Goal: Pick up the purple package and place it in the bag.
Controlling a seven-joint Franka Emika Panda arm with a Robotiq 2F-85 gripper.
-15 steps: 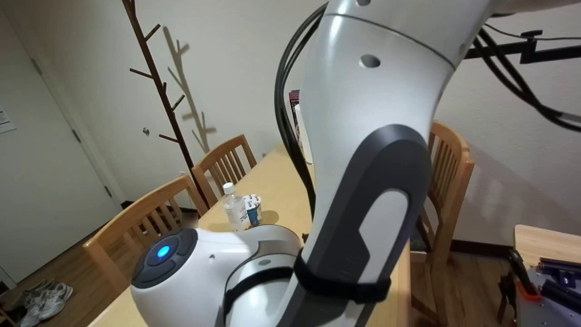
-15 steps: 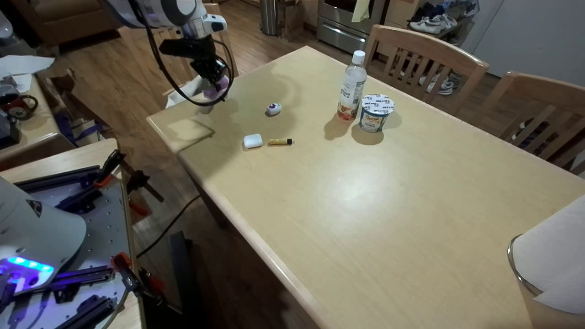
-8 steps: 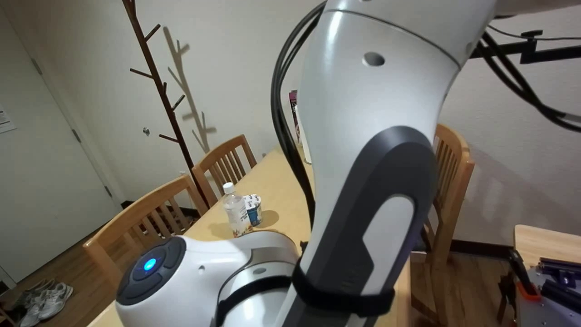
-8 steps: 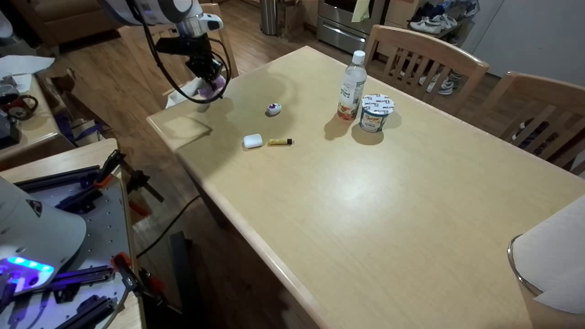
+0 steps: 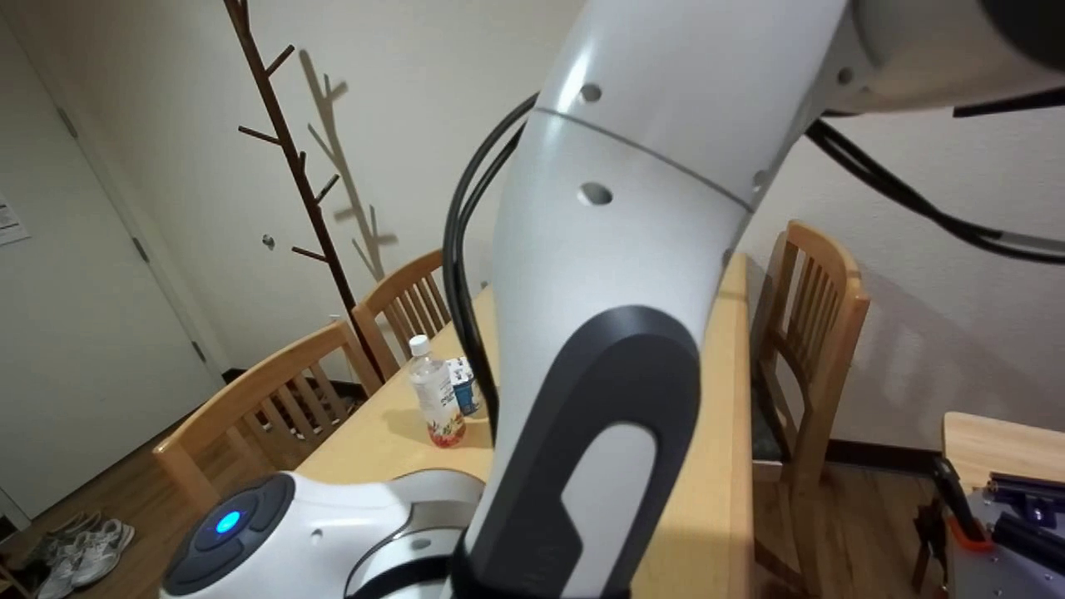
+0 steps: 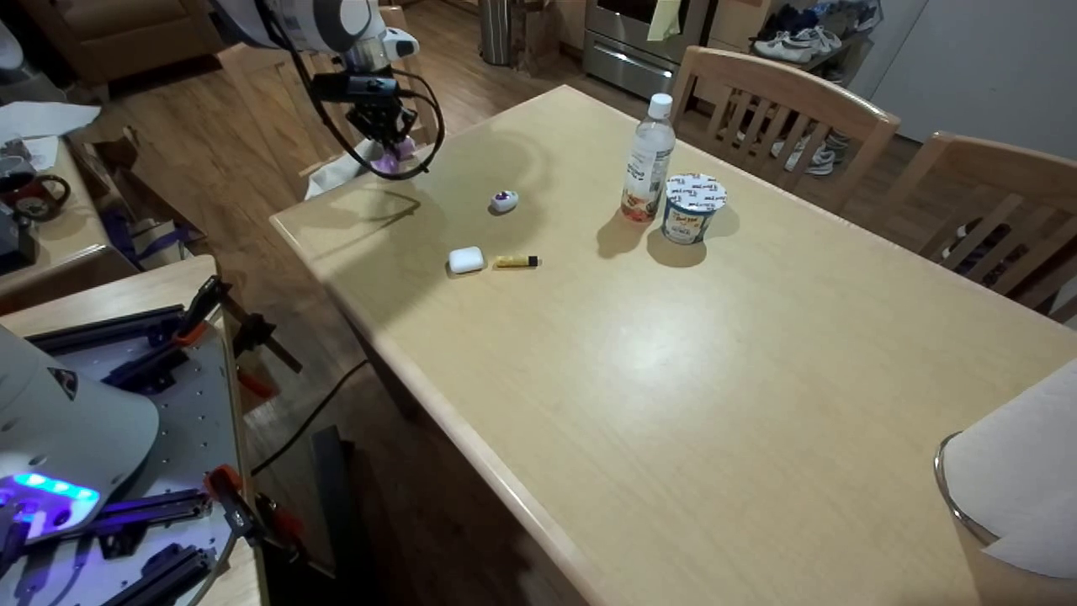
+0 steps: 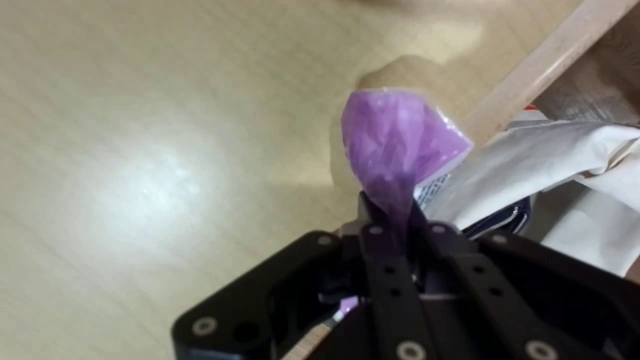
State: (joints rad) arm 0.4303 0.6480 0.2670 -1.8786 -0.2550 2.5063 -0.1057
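Between two corners of the table (image 6: pixel 715 379), by its short edge, the gripper (image 7: pixel 391 207) holds the purple package (image 7: pixel 387 132). Its jaws are drawn together on one gathered end, pinching it, and the rest fans out past them. Just beyond that edge, next to the package in the wrist view, is the bag (image 7: pixel 545 152), white and creased, with a dark item (image 7: pixel 494 222) among its folds. The package is outside the bag; whether the two touch, I cannot tell.

Farther in from the short edge, in an exterior view, lies a small white and purple item (image 6: pixel 504 201). A white case (image 6: pixel 465 260) and a yellow tube (image 6: pixel 511 262) with a black tip lie just beside each other, nearer the long edge on the side of the robot base (image 6: pixel 67 429). Toward the opposite long edge, a bottle (image 6: pixel 648 167) with a white cap and a cup (image 6: pixel 692 212) with a printed lid stand upright side by side, visible in both exterior views. Two wooden chairs (image 6: pixel 791 84) stand past that edge. Well apart from the rest, far from the short edge, stands a roll of white paper (image 6: pixel 1026 471), partly out of view.
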